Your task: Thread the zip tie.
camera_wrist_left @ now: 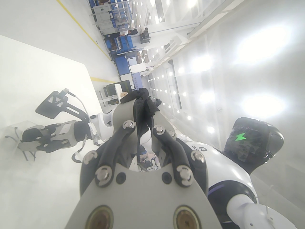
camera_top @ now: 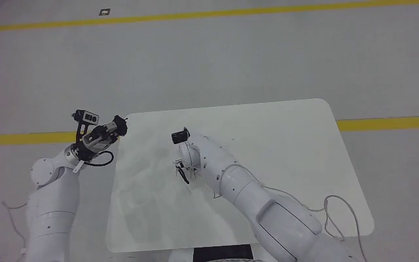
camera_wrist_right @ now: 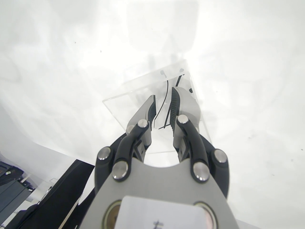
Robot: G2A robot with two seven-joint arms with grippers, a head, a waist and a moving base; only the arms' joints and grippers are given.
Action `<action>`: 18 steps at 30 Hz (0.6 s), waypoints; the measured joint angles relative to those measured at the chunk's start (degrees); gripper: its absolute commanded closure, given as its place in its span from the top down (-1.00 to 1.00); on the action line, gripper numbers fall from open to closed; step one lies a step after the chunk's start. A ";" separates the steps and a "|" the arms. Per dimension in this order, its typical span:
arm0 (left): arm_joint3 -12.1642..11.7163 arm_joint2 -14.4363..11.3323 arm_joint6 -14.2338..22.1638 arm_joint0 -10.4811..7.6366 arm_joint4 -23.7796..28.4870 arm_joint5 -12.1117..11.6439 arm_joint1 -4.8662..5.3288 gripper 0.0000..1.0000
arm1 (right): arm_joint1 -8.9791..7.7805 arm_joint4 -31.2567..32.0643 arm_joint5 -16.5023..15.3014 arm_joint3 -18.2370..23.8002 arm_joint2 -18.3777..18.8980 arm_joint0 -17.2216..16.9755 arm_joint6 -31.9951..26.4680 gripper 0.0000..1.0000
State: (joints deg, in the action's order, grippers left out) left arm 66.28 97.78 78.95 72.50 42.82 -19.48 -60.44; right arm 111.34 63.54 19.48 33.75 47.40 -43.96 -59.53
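1. The table [camera_top: 294,131] is white. Clock directions below are read from its centre in the top view.
2. The right claw [camera_wrist_right: 163,106] is at about 9 o'clock, roughly halfway from the centre to the edge, and points down at the tabletop. It is released, with a clear gap between its ribbed pads [camera_wrist_right: 174,101].
3. Both of its fingers reach down into a small clear box [camera_wrist_right: 119,106] that sits on the table.
4. Thin black ties [camera_wrist_right: 165,94] lie loose in the box. One curved tie runs between the spread fingers, close along one pad. I cannot tell whether it touches that pad. Other ties lie just beyond the fingertips, and their ends reach the box's far wall.
5. The left wrist view shows the same claw from the side, low over the box, with tie ends poking out near its tips.
6. The left claw [camera_wrist_left: 143,104] is at about 10 o'clock, just beside the table's far corner and well apart from the box.
7. It is clenched on a crumpled black bundle [camera_wrist_left: 141,95] that sticks out past its tips. A black strip hangs from the bundle back between the fingers. I cannot tell whether the bundle is a tie.
8. A yellow line [camera_top: 196,14] crosses the floor beyond the table at 12 o'clock.
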 measured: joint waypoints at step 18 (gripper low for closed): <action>0.00 0.00 0.00 0.00 0.00 0.00 0.00 -1.00 | 0.09 3.10 0.00 -0.55 1.57 -0.17 -1.91 -0.64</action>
State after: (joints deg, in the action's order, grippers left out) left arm 66.28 97.78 78.95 72.50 42.82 -19.48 -60.44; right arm 111.43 66.64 19.48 33.19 48.97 -44.13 -61.44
